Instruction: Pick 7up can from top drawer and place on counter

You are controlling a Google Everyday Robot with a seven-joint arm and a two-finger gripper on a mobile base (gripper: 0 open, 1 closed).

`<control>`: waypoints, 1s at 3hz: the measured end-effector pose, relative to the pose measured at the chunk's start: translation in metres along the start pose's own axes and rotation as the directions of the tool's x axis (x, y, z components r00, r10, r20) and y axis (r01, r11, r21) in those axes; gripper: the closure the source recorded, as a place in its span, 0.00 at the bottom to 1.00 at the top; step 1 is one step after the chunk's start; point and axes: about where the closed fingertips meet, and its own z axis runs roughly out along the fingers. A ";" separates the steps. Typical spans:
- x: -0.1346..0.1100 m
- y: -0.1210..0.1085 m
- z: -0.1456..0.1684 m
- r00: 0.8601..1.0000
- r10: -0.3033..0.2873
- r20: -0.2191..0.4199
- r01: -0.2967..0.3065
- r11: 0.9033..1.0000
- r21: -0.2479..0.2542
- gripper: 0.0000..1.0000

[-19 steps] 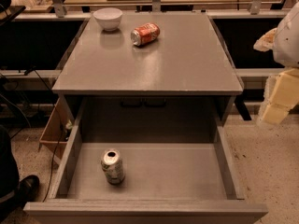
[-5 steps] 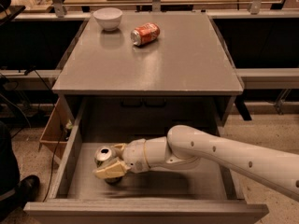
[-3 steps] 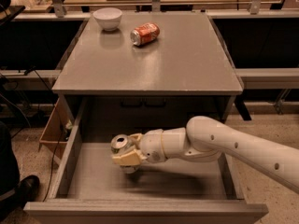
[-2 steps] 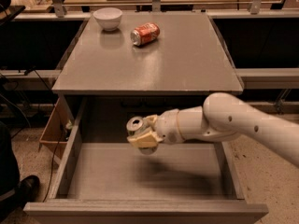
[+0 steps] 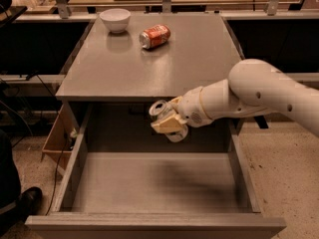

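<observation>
no legible text, gripper (image 5: 168,126) holding 7up can (image 5: 160,108) above top drawer (image 5: 149,185)

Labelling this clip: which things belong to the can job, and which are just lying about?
Job: 7up can, held in the gripper above the top drawer, just below the counter edge.
Lying about: white bowl, orange-red can, both on the counter.

Our gripper (image 5: 168,125), clamped on the 7up can (image 5: 159,109), hangs over the open top drawer (image 5: 149,226), level with the dark gap just under the front edge of the counter (image 5: 149,71). That edge is the nearest obstacle above us. On the counter, a white bowl (image 5: 115,20) and a tipped orange-red can (image 5: 155,36) occupy the far left; the near half and right side offer open surface.
</observation>
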 end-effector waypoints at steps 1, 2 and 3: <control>-0.022 -0.022 -0.036 0.998 -0.033 -0.048 0.036 0.997 0.075 1.00; -0.045 -0.058 -0.067 0.992 -0.057 -0.110 0.073 0.986 0.149 1.00; -0.050 -0.082 -0.071 0.985 -0.063 -0.161 0.091 0.981 0.174 1.00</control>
